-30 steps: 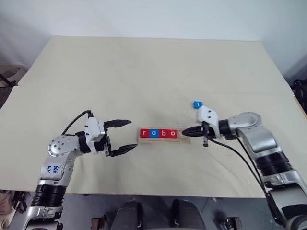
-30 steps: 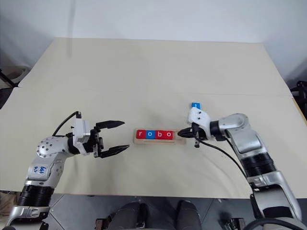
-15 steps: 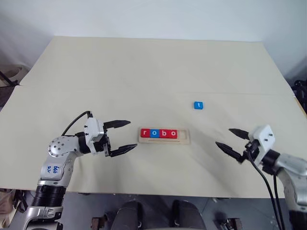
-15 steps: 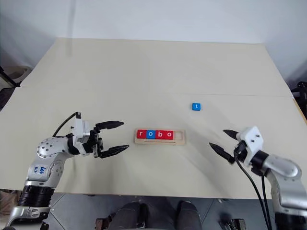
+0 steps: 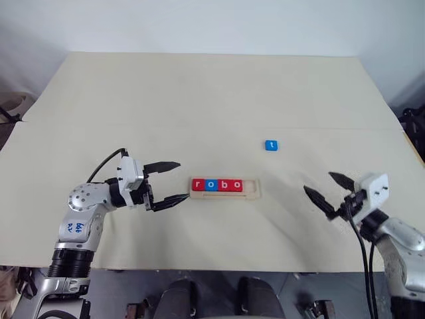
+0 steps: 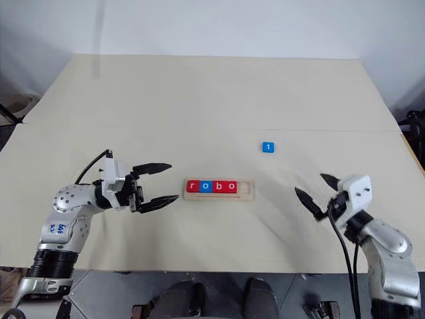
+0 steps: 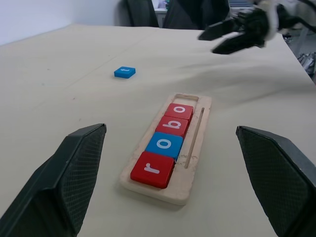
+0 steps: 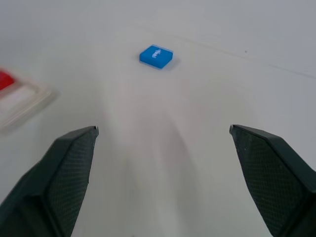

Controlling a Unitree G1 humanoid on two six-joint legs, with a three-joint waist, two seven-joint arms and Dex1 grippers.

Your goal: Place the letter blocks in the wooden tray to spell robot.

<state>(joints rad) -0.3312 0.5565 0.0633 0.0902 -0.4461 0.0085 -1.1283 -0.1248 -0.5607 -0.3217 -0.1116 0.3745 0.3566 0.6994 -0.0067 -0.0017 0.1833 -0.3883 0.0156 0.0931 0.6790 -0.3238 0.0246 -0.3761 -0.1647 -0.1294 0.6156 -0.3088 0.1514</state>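
The wooden tray (image 5: 253, 194) lies mid-table. In it sit a red r (image 5: 198, 185), a blue o (image 5: 211, 185), a red b (image 5: 224, 185) and a red o (image 5: 236, 185); its right end slot is bare. A blue t block (image 5: 271, 145) lies flat on the table, behind and right of the tray. My left gripper (image 5: 181, 180) hovers open just left of the tray, pointing at it. My right gripper (image 5: 319, 183) is open with nothing in it, well right of the tray and nearer than the t block (image 8: 156, 55).
The pale tabletop (image 5: 199, 100) stretches wide behind the tray. Its front edge runs close under both arms. A black cable (image 5: 362, 246) hangs from the right wrist.
My right gripper was shut at the tray's right end; it has opened and drawn back to the right, clear of tray and t block. The left arm stayed put.
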